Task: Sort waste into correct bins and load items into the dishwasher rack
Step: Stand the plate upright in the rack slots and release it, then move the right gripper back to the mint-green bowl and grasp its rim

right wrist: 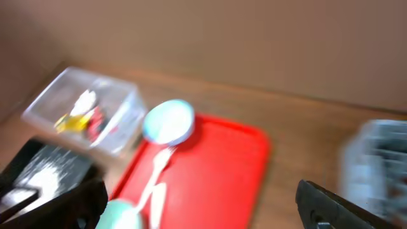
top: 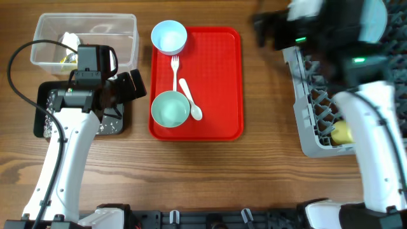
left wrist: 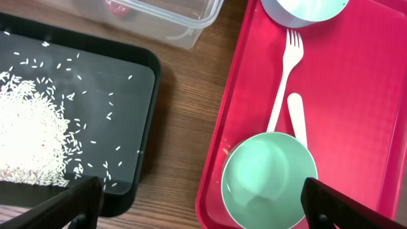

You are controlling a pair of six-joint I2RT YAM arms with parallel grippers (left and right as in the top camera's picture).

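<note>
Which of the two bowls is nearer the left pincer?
The greenish bowl at the tray's near-left corner, beside the spoon; the bluer bowl overhangs the far edge.

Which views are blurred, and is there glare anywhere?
Right wrist: smeared throughout, with the red tray and tub soft. Overhead: sharp, except the right arm, which is blurred at top right. Left wrist: crisp, with single rice grains distinct and a pale sheen on the black tray.
</note>
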